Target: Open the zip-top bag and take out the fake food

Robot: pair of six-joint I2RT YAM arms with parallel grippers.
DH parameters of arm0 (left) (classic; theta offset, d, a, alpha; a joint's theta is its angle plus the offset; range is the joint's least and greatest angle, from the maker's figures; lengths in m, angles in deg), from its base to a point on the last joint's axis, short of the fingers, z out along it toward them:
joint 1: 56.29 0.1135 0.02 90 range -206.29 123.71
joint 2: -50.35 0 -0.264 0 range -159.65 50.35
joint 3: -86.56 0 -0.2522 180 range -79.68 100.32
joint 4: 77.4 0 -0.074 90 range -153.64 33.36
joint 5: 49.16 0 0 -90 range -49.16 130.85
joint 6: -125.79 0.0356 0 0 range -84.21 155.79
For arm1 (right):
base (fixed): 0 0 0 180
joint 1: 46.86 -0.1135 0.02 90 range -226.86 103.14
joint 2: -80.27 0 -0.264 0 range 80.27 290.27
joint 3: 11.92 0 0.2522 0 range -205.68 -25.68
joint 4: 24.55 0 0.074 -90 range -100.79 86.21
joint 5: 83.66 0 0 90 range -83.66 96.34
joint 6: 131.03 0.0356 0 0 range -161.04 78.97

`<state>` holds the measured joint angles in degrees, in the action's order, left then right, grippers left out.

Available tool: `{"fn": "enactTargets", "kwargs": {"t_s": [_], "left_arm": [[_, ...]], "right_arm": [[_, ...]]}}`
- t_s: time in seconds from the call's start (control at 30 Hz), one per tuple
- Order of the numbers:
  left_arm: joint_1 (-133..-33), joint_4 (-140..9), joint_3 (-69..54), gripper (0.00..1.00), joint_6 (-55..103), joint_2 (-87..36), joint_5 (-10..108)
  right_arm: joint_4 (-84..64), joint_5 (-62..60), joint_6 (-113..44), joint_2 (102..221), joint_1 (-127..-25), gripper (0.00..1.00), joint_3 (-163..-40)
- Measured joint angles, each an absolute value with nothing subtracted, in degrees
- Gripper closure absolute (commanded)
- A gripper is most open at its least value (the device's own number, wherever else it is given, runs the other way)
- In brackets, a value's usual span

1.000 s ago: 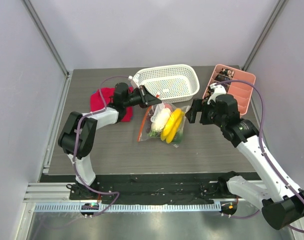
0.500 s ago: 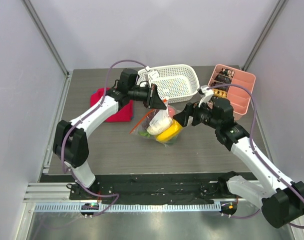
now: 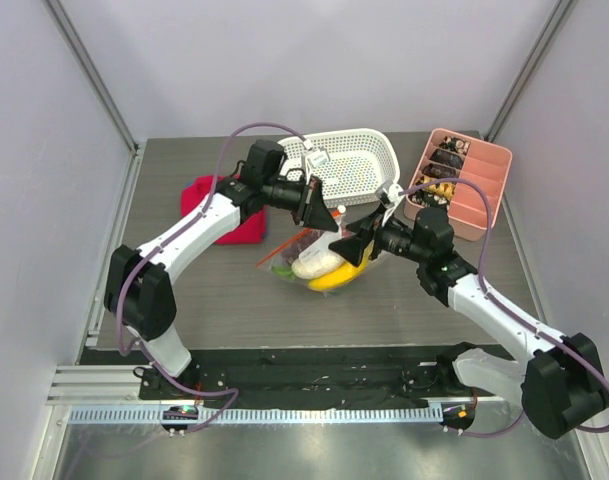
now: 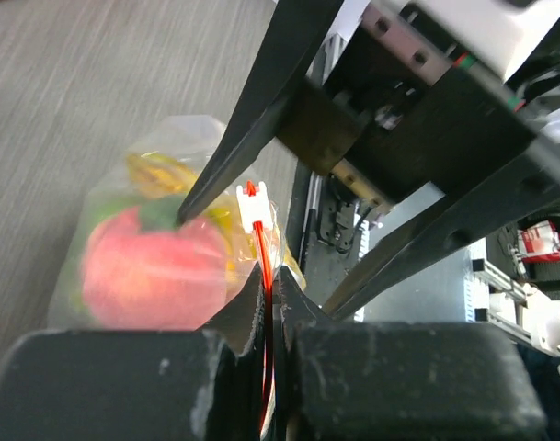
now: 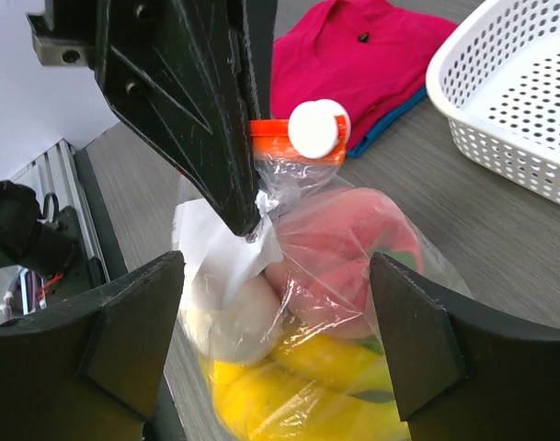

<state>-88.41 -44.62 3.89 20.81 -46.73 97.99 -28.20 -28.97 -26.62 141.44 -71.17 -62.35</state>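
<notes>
Top external view: the left claw (image 3: 322,208) pinches the zip-top bag (image 3: 284,262) by its top edge; the right claw (image 3: 356,243), spread wide, flanks the fake food (image 3: 334,277) inside.

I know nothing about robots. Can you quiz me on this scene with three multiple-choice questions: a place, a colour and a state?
1. Where does the white basket stand? A) between the pink cloth and the pink tray B) inside the tray C) on the floor
2. What colour is the zipper strip on the zip-top bag? A) blue B) orange-red C) green
3. What is the left gripper doing? A) open over the basket B) shut on the zipper strip C) resting on the cloth
Answers: 1 A, the top view shows it flanked by both; 2 B, the right wrist view shows the strip; 3 B, the left wrist view shows it pinching the strip.
</notes>
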Motion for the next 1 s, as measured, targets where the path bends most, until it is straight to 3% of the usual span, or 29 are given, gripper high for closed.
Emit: {"fn": "enactTargets", "kwargs": {"t_s": [0.03,0.07,0.13,0.17,0.23,0.27,0.37,0.43,0.73,0.83,0.93,0.97,1.0], "left_arm": [[-88.7,-44.7,3.9,1.00,20.6,-46.7,97.9],[-88.9,-44.7,3.9,1.00,20.2,-46.6,97.9],[-89.2,-44.8,3.9,1.00,19.3,-46.6,97.9],[-89.3,-44.8,3.8,0.99,18.8,-46.5,97.9],[-89.3,-45.0,3.6,0.91,18.0,-46.4,97.7],[-89.3,-45.3,3.2,0.79,17.6,-46.2,97.4],[-89.3,-46.6,1.8,0.58,16.4,-45.0,96.7],[-89.3,-47.3,0.7,0.52,15.9,-43.4,95.7],[-89.3,-50.1,-6.6,0.53,15.8,-35.1,91.3],[-89.3,-50.2,-8.1,0.59,16.4,-35.1,90.0],[-89.3,-50.2,-9.1,0.85,16.5,-35.1,89.2],[-89.3,-50.3,-9.2,0.99,16.5,-35.1,88.7],[-89.3,-50.3,-9.2,1.00,16.6,-35.1,88.1]], "right_arm": [[-29.2,-29.0,-27.0,141.8,-71.7,0.19,-61.8],[-30.4,-28.8,-27.6,142.2,-72.4,0.31,-61.1],[-31.5,-28.3,-28.5,142.3,-73.4,0.44,-60.3],[-31.9,-28.0,-28.8,142.3,-73.7,0.65,-59.9],[-32.4,-27.6,-29.1,142.3,-74.3,0.85,-59.5],[-32.6,-27.5,-29.3,142.3,-74.4,0.91,-59.5],[-32.7,-26.9,-28.8,142.5,-74.7,0.95,-59.5],[-32.8,-26.3,-28.6,142.7,-74.8,0.96,-59.4],[-31.9,-22.9,-27.5,139.2,-74.8,0.99,-57.2],[-31.6,-22.9,-27.2,139.1,-74.8,0.99,-57.2],[-31.4,-23.2,-26.9,139.1,-74.8,0.97,-57.2],[-31.3,-23.4,-26.9,139.1,-74.8,0.93,-57.2],[-31.2,-23.6,-26.8,139.1,-74.8,0.84,-57.2]]}}
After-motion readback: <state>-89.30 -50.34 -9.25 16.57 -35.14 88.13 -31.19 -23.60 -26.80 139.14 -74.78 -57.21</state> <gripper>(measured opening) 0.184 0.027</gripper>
